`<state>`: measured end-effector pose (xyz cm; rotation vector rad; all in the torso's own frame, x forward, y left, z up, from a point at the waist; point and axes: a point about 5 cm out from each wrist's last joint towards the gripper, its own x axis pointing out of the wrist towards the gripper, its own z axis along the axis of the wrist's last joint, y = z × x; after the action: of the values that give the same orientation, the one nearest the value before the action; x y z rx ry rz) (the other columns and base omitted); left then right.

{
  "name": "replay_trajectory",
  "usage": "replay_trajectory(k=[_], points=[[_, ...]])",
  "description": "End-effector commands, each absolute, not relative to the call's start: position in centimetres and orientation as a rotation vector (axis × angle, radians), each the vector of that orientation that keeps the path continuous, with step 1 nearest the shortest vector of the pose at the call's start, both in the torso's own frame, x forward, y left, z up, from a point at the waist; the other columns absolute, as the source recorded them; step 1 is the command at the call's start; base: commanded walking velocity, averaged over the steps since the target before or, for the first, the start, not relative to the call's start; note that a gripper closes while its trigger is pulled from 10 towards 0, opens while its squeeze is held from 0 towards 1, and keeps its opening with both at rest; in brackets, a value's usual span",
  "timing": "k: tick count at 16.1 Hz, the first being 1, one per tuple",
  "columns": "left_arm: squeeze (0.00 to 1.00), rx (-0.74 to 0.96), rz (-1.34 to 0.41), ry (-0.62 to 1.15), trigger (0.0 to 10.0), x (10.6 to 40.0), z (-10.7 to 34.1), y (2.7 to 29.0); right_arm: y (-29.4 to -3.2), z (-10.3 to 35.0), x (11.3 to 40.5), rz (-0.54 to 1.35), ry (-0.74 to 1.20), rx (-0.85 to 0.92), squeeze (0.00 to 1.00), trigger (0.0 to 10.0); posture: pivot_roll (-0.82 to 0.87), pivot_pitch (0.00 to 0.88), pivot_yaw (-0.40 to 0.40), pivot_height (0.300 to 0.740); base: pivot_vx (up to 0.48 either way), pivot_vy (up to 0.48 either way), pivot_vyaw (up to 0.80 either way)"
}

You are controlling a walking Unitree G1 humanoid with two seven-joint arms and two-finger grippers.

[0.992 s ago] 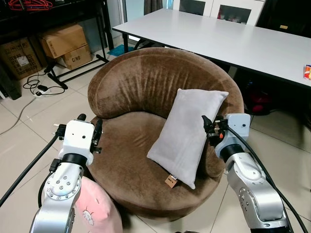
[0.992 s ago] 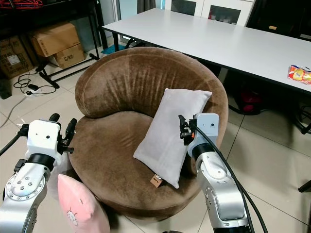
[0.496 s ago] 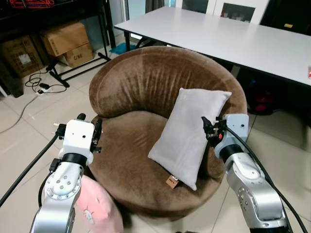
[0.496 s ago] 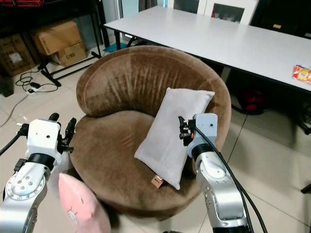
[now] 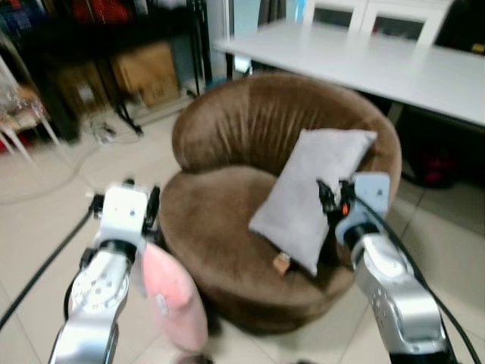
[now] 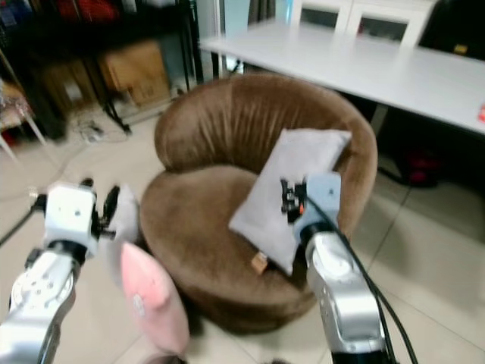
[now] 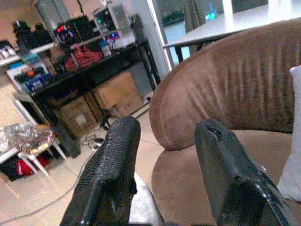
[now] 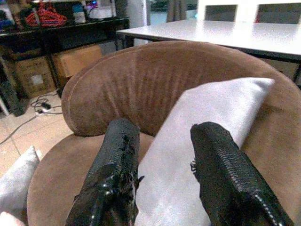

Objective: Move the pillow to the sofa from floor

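Right wrist view: the right gripper [image 8: 160,176] is spread open, empty, facing the grey rectangular fabric pillow [image 5: 312,196] propped against the round brown velvet sofa's [image 5: 227,258] right rim. The left gripper [image 7: 167,172] gapes empty too. A pink plush pillow [image 5: 173,294] stands on the tiled floor [image 5: 45,220] at the sofa's left edge; the blurred, moving view risks a mistimed reach.
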<state>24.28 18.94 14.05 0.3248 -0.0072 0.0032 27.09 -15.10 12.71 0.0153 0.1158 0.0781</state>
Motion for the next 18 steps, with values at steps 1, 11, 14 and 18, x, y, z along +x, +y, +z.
replay_trajectory(k=[1, 11, 14, 18], points=[[0.0, 0.327, 0.008, -0.017, 10.0, 24.55, 14.36, 19.14, -15.13, 13.16, 27.22, 0.072, 0.104, 0.01, 0.0, 10.0, -0.08, 0.0, 0.022, 0.74, 0.0, 0.0, 0.0], [0.0, 0.282, 0.021, 0.002, 10.0, 24.9, 14.25, 19.24, -15.5, 13.34, 27.58, 0.034, 0.117, 0.01, 0.0, 10.0, -0.08, 0.0, 0.015, 0.74, 0.0, 0.188, 0.0], [0.0, 0.281, 0.015, 0.003, 10.0, 24.98, 14.25, 19.07, -15.68, 13.36, 27.59, 0.021, 0.119, 0.012, 0.0, 10.0, -0.08, 0.0, 0.008, 0.74, 0.0, 0.405, 0.0], [0.0, 0.277, 0.019, 0.006, 10.0, 24.93, 14.22, 19.1, -15.55, 13.49, 27.72, 0.016, 0.114, 0.035, 0.0, 10.0, -0.07, 0.0, 0.004, 0.74, 0.0, 0.408, 0.0]])
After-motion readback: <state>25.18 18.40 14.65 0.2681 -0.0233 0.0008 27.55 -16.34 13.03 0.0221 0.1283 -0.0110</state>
